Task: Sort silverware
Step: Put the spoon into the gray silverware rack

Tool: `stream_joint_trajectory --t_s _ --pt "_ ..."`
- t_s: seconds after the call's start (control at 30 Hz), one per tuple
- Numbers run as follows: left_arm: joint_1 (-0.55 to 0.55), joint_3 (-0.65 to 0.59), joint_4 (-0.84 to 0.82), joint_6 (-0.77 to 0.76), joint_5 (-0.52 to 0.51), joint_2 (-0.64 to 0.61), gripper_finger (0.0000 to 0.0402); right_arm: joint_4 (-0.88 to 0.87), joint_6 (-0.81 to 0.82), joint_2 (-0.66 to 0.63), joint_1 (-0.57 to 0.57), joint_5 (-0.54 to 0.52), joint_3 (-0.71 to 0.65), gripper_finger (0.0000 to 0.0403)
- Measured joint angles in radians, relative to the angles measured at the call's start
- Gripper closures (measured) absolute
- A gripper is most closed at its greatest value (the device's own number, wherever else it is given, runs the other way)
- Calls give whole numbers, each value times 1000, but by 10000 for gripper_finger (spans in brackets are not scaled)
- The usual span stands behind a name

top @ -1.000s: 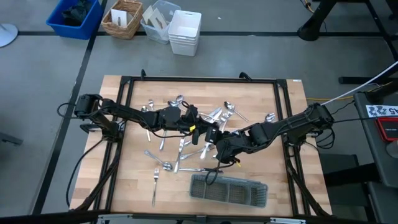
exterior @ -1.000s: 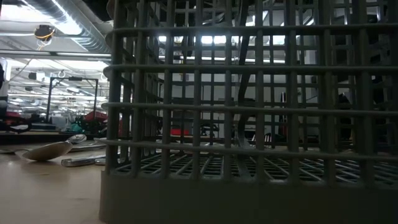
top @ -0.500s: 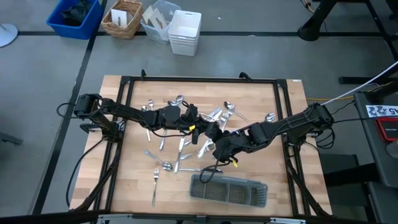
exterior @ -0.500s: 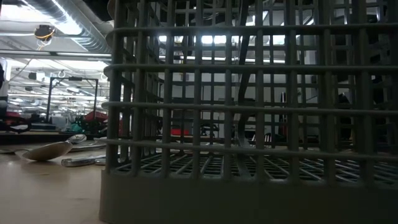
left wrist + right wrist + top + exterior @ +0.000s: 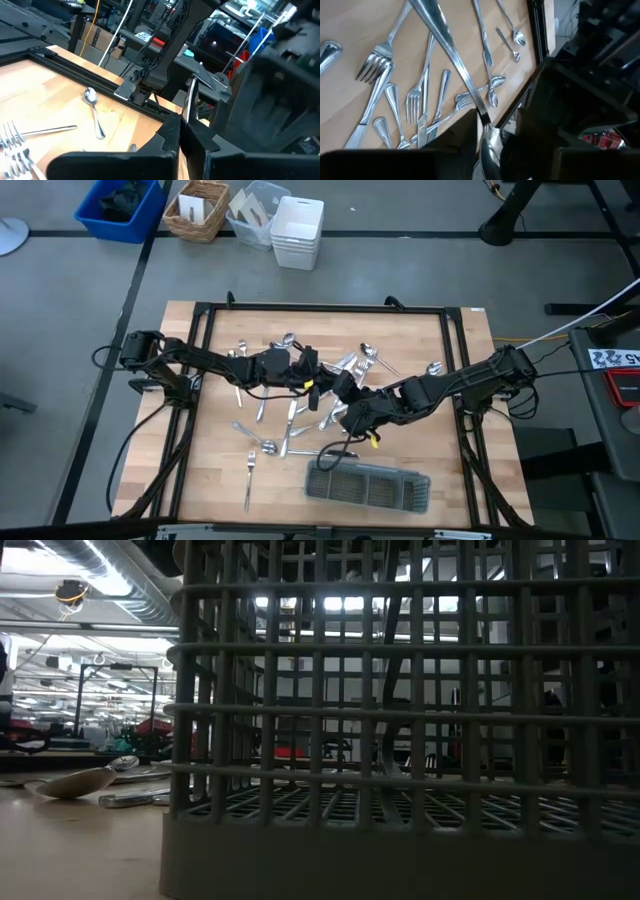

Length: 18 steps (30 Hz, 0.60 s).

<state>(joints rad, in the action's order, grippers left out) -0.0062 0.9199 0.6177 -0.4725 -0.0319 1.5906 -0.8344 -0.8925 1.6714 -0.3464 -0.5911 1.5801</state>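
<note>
Several silver forks, spoons and knives (image 5: 290,420) lie scattered flat on the wooden table's middle. The long grey mesh tray (image 5: 367,483) stands near the front edge and fills the low view (image 5: 400,740). My left gripper (image 5: 325,387) reaches in from the left and is shut on a slim silver piece (image 5: 190,100). My right gripper (image 5: 345,415) reaches in from the right, close beside the left one, and is opening around a spoon (image 5: 455,60). My left gripper pinches a slim silver piece (image 5: 189,111) between its two fingers. The piece sticks out past the fingertips, clear of the table. Which kind of piece it is and which end is held do not show. My right gripper is opening around the spoon at its neck (image 5: 481,116), next to the bowl (image 5: 490,150). The bowl lies back between the two fingers. The handle (image 5: 437,25) sticks out past the fingertips, above the silverware lying on the table.
A spoon (image 5: 92,100) and forks (image 5: 15,145) lie near the black frame at the table's edge. In the low view a spoon (image 5: 85,780) lies left of the tray. Bins and a basket (image 5: 200,210) stand on the floor beyond the far edge.
My right gripper has gone a little toward the table's far edge and left, closer to my left gripper, opening around the spoon.
</note>
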Motion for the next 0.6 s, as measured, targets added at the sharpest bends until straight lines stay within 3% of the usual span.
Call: stream_joint_trajectory --t_s 0.17,0.6 --pt "17 0 -14 19 0 -20 400 2 110 -1 -9 -23 1 239" --pt "68 0 -11 145 2 -88 400 -179 369 -10 -42 -163 1 253"
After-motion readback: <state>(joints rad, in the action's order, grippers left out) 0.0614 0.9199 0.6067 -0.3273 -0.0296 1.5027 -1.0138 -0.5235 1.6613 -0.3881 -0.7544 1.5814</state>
